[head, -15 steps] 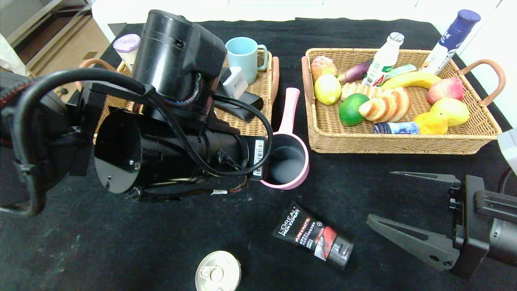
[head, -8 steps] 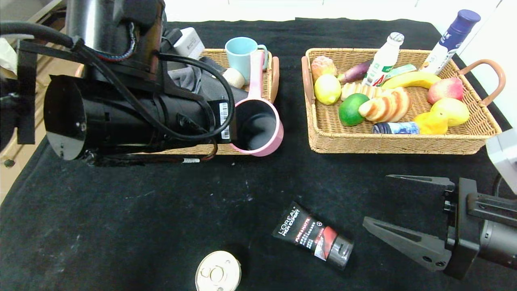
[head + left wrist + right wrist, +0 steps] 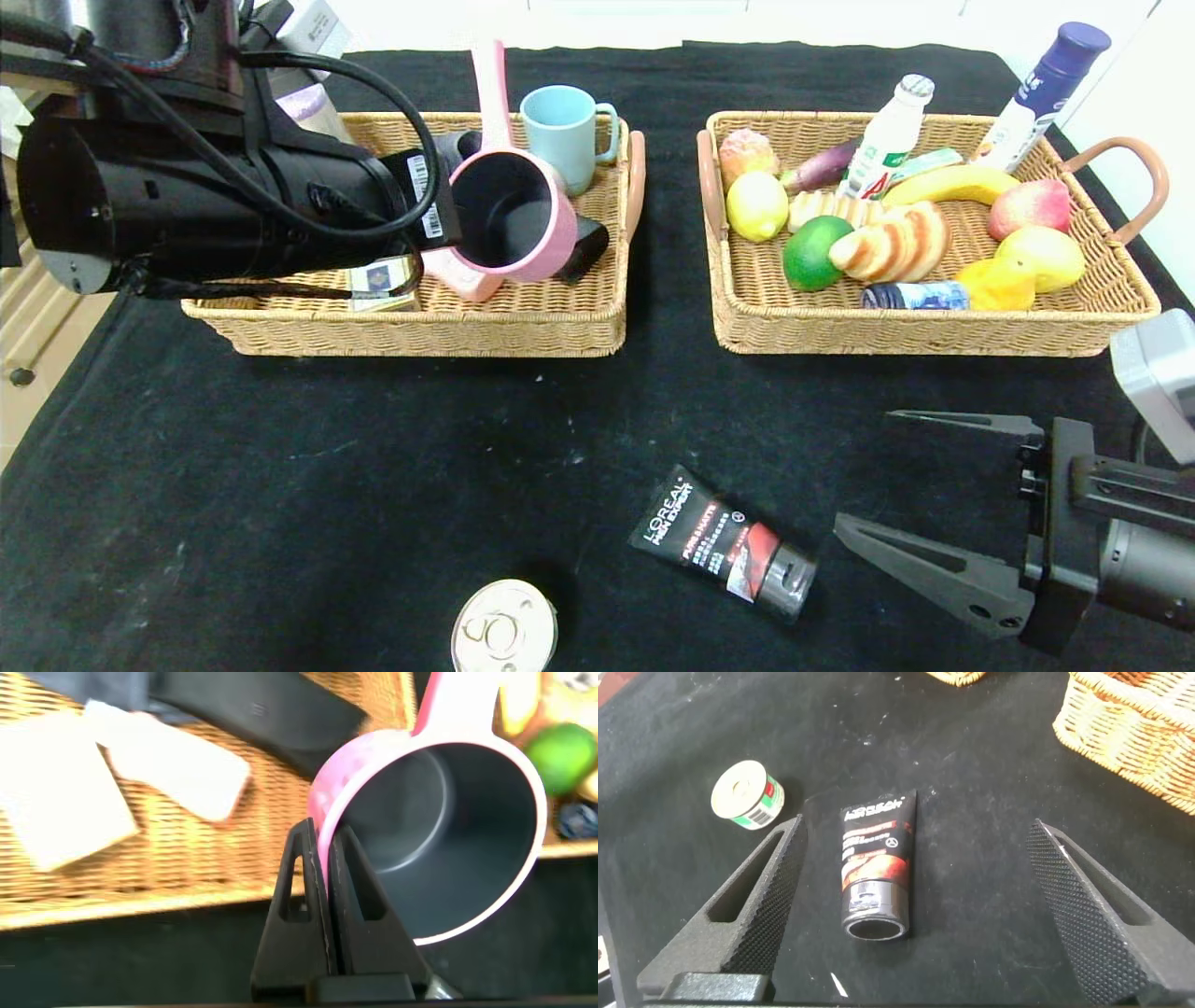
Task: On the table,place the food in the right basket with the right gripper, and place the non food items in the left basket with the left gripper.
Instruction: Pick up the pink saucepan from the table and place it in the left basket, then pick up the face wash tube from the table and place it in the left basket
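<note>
My left gripper point(image 3: 322, 840) is shut on the rim of a pink saucepan point(image 3: 509, 215) with a dark inside. It holds the pan tilted over the left basket point(image 3: 523, 327), with the handle pointing up and back. On the black cloth near the front lie a black L'Oreal tube point(image 3: 724, 544) and a small tin can point(image 3: 504, 637). My right gripper point(image 3: 864, 467) hangs open low at the front right. In the right wrist view the tube point(image 3: 873, 873) lies between its spread fingers and the can point(image 3: 747, 793) lies beyond.
The left basket holds a blue mug point(image 3: 565, 131), a small box point(image 3: 381, 280) and a black item point(image 3: 583, 247). The right basket point(image 3: 896, 331) is full of fruit, bread and bottles. A blue-capped bottle point(image 3: 1046, 84) leans in its back right corner.
My left arm has carried the pink saucepan from the cloth between the baskets up and back-left to over the left basket. The right gripper has barely shifted.
</note>
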{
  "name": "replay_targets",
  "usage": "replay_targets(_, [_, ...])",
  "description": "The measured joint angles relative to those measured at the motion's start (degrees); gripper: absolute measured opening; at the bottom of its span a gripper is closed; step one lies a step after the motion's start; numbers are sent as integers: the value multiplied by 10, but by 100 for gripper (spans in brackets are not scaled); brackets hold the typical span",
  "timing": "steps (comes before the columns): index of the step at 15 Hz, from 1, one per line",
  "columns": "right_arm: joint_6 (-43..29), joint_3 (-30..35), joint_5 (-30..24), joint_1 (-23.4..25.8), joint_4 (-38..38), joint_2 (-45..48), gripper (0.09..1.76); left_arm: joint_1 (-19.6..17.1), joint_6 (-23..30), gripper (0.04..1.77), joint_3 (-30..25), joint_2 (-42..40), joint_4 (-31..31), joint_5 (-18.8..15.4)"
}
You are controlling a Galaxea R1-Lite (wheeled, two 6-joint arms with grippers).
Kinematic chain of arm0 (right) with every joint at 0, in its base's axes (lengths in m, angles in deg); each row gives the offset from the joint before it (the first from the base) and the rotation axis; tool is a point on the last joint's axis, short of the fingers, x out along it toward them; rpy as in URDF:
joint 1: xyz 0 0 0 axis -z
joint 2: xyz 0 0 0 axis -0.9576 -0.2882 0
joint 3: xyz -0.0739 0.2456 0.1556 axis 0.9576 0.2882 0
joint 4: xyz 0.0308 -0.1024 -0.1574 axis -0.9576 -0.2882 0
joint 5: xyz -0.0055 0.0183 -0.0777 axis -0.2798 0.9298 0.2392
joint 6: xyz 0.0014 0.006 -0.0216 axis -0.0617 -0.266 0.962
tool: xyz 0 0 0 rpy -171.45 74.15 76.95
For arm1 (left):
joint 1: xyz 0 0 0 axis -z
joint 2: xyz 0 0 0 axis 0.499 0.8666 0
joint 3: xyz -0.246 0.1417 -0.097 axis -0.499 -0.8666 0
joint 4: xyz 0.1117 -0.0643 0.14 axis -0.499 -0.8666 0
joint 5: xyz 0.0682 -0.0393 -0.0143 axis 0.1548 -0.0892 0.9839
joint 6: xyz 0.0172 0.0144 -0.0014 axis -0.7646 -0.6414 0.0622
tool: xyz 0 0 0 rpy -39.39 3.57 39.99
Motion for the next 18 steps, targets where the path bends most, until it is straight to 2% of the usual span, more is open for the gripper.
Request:
replay_targets(4, [0,-1,0,3,1,0,171,-50,-3,12,12,7,3,-38])
replay_targets(6, [-1,-3,0,5,1,2,171,-74,-3,12,23,17,14,-44])
replay_targets(8, [0,-4,0,5,1,5,171,-86,-3,12,27,31,40,-43])
replay_targets(13, [-1,-6,0,8,1,12,171,-96,-3,12,27,49,48,-42])
replay_targets(16, [-1,-6,0,9,1,15,171,-98,-2,62,27,52,48,-44])
replay_targets(18, [0,-6,0,9,1,15,171,-98,-2,87,27,53,48,-43])
